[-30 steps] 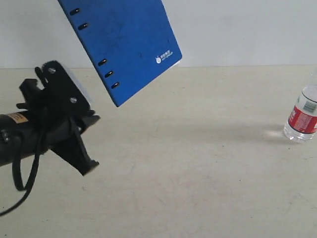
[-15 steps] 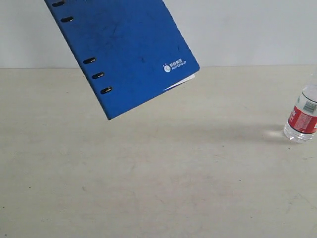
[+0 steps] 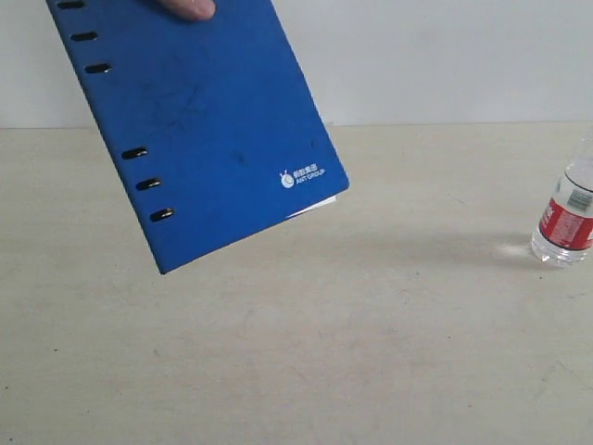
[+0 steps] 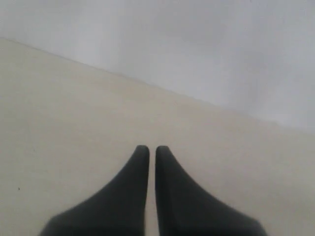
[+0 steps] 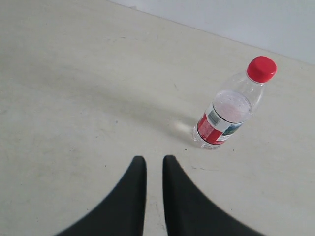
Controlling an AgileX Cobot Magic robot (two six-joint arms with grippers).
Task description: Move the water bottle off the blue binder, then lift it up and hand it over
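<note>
The blue binder (image 3: 199, 130) hangs tilted in the air above the table at the upper left of the exterior view, with a human fingertip (image 3: 188, 8) on its top edge. The water bottle (image 3: 567, 221) stands upright on the table at the far right, apart from the binder. In the right wrist view the water bottle (image 5: 227, 109) is ahead of my right gripper (image 5: 154, 160), which is shut and holds nothing. My left gripper (image 4: 148, 149) is shut over bare table with nothing in it. Neither gripper shows in the exterior view.
The beige table (image 3: 371, 324) runs back to a pale wall (image 3: 445, 56). The bottle casts a shadow towards the left.
My left arm, in the exterior view one second ago, has left that view. The binder has swung left and lower. The bottle has not moved.
</note>
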